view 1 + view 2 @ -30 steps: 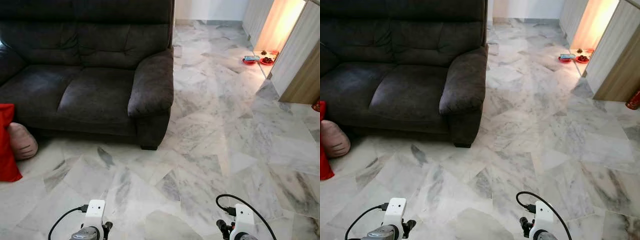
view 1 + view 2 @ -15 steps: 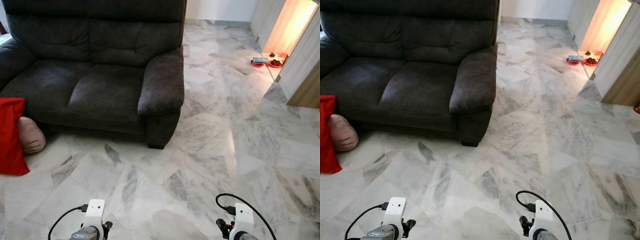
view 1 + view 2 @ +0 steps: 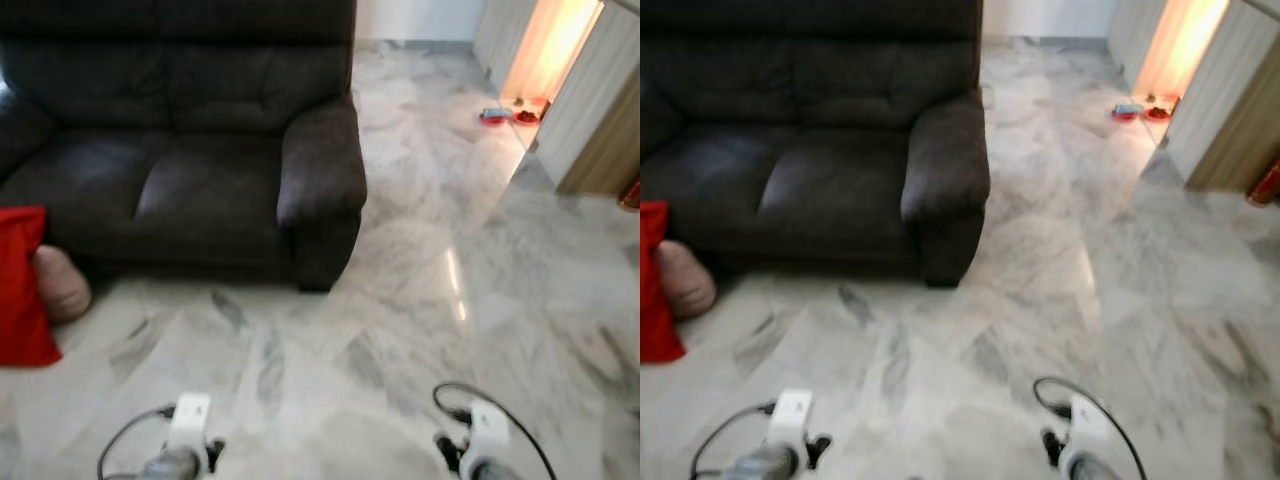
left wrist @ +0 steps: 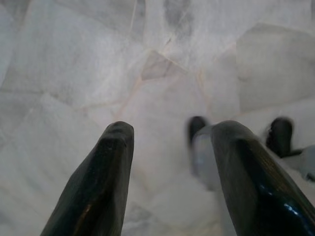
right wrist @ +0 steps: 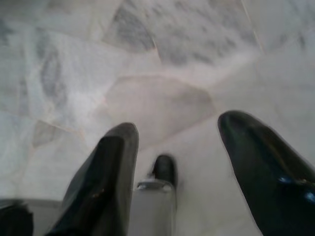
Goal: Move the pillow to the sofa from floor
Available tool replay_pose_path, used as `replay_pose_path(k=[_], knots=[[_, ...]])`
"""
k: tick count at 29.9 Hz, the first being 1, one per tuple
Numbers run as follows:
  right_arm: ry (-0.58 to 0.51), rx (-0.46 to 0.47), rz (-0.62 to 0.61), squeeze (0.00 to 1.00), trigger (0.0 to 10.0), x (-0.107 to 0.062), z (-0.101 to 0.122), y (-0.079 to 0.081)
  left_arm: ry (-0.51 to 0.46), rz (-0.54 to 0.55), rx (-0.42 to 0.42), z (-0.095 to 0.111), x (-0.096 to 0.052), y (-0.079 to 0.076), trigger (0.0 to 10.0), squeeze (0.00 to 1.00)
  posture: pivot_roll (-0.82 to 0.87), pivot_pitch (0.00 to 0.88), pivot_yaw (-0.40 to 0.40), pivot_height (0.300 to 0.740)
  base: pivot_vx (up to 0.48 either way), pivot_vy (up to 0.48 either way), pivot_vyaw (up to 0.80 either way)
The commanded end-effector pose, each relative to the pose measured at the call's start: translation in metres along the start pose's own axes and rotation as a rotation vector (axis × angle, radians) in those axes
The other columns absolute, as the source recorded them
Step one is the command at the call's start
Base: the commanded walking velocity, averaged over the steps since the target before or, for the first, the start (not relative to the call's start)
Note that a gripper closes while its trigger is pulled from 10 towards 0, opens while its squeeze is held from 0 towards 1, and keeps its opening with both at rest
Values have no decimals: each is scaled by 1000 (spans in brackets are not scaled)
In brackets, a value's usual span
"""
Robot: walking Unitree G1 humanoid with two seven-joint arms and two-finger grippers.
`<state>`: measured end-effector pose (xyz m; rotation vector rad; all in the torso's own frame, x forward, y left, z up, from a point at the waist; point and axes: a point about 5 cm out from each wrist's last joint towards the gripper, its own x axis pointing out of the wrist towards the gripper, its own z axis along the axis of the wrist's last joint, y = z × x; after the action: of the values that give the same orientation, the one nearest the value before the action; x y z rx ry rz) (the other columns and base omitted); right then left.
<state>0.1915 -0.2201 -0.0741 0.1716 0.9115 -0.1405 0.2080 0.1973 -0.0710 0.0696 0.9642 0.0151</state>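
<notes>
Left eye view: the sofa (image 3: 190,170) takes up the upper left of the frame, dark and plush, with its seat free. At the far left edge, on the marble floor (image 3: 400,330) against the sofa's front, a red pillow (image 3: 25,285) stands on its edge and is cut off by the frame. A pinkish cushion (image 3: 62,283) lies just behind it, touching the sofa base. Both wrists sit at the bottom edge, well apart from the pillows. The picture is soft with motion blur.

Right eye view: the same scene, with the red pillow (image 3: 652,285) and pink cushion (image 3: 688,280) again at the left edge, and small red dishes (image 3: 1138,110) on the floor at the upper right near a lit doorway.

Left wrist view: the left gripper (image 4: 170,182) points down at bare marble, its jaws spread with nothing between them.

Right wrist view: the right gripper (image 5: 179,172) likewise hangs over the floor, jaws spread and empty.

The red pillow looks light, soft and yielding, likely fabric with some grip. It should squash under a pinch and flop if held at one corner, so the upper edge or an upper corner, clear of the pink cushion, seems the best place to take it, perhaps with both grippers. Breakage is no worry.
</notes>
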Motion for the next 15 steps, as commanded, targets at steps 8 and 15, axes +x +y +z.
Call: replay_pose_path(k=[8,15], knots=[[4,1,16,0,10000,1,-1,5,1,15,29,3,0,6,10000,0,-81,81,-2,740,0,399,0],[2,2,14,0,10000,1,-1,4,-1,14,27,3,0,6,10000,0,-81,81,-3,740,0,402,0]])
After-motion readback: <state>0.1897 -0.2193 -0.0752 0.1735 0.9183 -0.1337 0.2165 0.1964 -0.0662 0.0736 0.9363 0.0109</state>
